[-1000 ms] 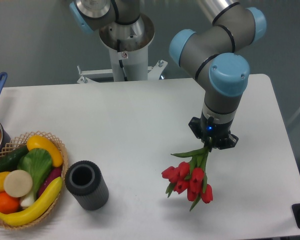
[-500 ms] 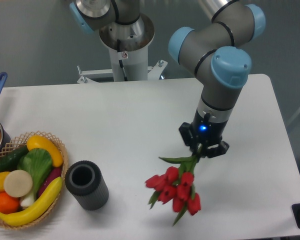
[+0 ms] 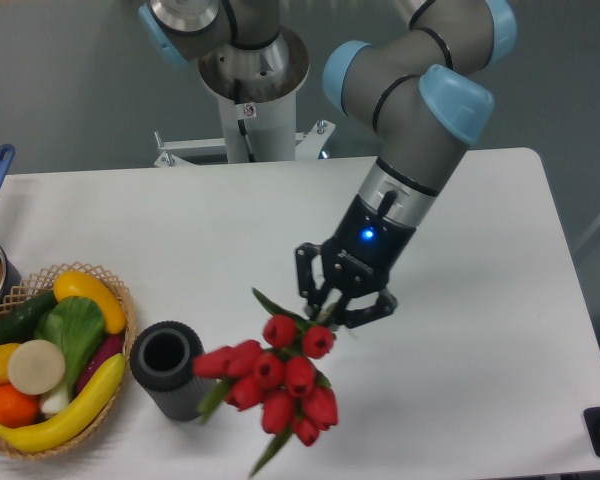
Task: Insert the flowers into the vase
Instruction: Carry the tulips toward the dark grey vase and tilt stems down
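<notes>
Since the earlier frames, the gripper (image 3: 330, 306) has travelled toward 9 o'clock across the worktop (image 3: 230, 225) and tilted, carrying the flowers (image 3: 275, 375) with it; the bunch now sits much closer to the vase (image 3: 170, 368).

Nearest the camera, the flowers hang in the air with the red buds low at about 7 o'clock from the gripper. The long axis of the bunch runs diagonally from the stems at upper right, held in the gripper, down to the buds at lower left. The leftmost bud overlaps the right edge of the vase in this view; contact cannot be confirmed.

The vase stands upright on the worktop, open mouth up, at 9 o'clock from the buds. A wicker basket (image 3: 120, 300) of toy fruit and vegetables lies just beside it, further toward 9 o'clock.

The gripper fingers are clamped on the green stems. The arm (image 3: 420, 130) rises toward 1 o'clock behind it.
</notes>
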Motion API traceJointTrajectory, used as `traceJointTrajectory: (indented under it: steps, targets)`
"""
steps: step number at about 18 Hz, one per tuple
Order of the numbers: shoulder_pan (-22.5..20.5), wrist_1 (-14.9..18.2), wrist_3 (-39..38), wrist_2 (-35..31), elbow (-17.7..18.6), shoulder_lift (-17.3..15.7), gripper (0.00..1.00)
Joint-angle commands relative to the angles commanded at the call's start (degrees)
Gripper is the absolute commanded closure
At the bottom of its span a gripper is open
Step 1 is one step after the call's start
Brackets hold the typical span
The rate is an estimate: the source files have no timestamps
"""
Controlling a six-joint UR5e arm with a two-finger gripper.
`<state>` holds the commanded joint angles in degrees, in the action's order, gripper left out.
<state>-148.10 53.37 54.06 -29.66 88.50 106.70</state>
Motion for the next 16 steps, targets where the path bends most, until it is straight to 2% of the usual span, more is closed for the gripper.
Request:
traceJointTrajectory:
  steps: [2,4,6,8,11,16]
  targets:
    - [0.7,-3.17,-1.23,5.99,0.27,0.09,1.0]
    - [1.14,-3.71,-1.94,6.72,0.27,0.17,1.0]
    - [3.42,-4.49,-1.94,7.86,0.27,0.52,1.0]
    - [4.13,-5.9,-1.94,12.23,0.53,0.79,1.0]
    - [4.57,-5.99,-1.94,17.34,1.06,2.02,1.0]
    - [6.15,-6.08,-1.94,17.97,0.8,3.42,1.0]
